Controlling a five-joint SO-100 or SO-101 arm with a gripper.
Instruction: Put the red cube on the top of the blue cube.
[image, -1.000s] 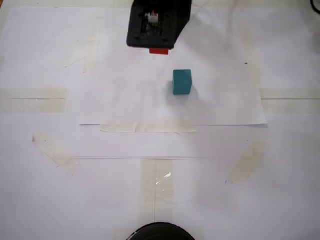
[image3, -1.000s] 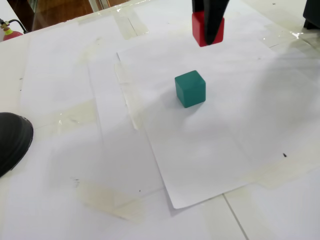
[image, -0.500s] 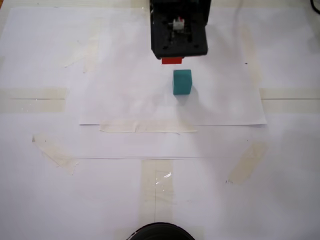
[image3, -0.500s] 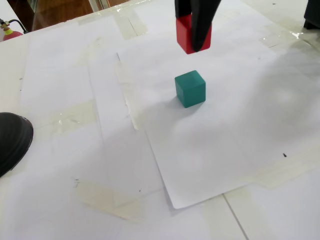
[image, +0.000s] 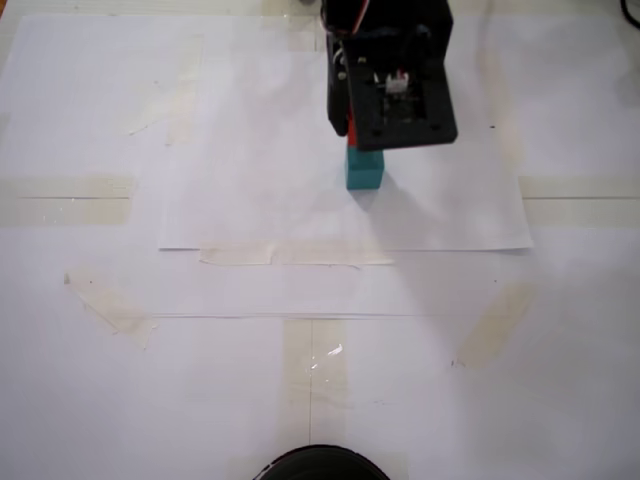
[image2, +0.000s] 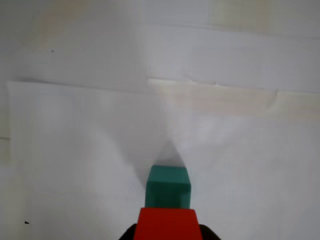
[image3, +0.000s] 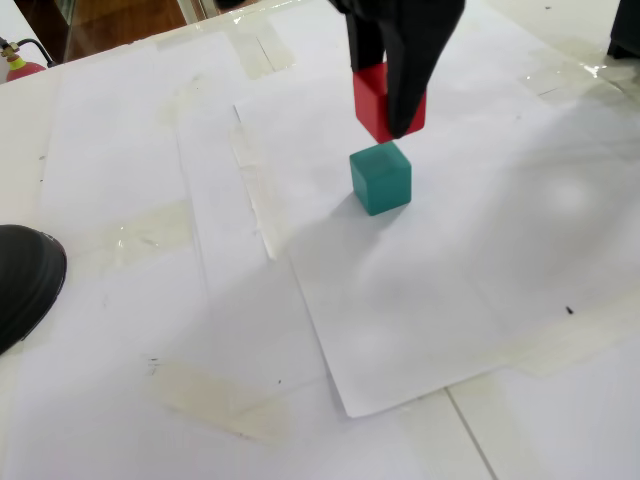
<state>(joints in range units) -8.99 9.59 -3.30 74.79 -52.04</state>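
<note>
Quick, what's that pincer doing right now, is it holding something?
Pincer: closed on the red cube, held just above the blue cube.

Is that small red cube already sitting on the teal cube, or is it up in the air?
In the air. In a fixed view the small red cube hangs clamped in the gripper, just above the teal cube, apparently not touching.

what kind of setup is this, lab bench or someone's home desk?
Can't tell which; it looks like an improvised tabletop test area: white paper sheets taped down with tape strips, with the blue cube and a round black object on top and the red cube held above.
</note>
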